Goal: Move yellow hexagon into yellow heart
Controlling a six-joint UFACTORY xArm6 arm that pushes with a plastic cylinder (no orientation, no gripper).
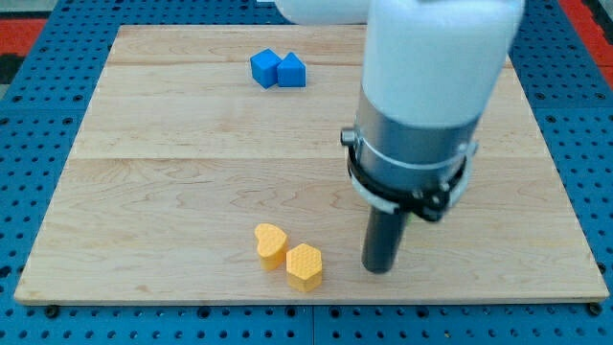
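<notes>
Nearest the view's bottom sits the yellow hexagon (305,266), just to the view's left of my tip (378,269), close but apart. Touching the hexagon's upper-left edge is the yellow heart (271,243), a little further left of the tip. Far above, toward the view's top and left of the rod, two blue blocks (278,69) sit pressed together on the wooden board (172,172). The tip touches no block.
</notes>
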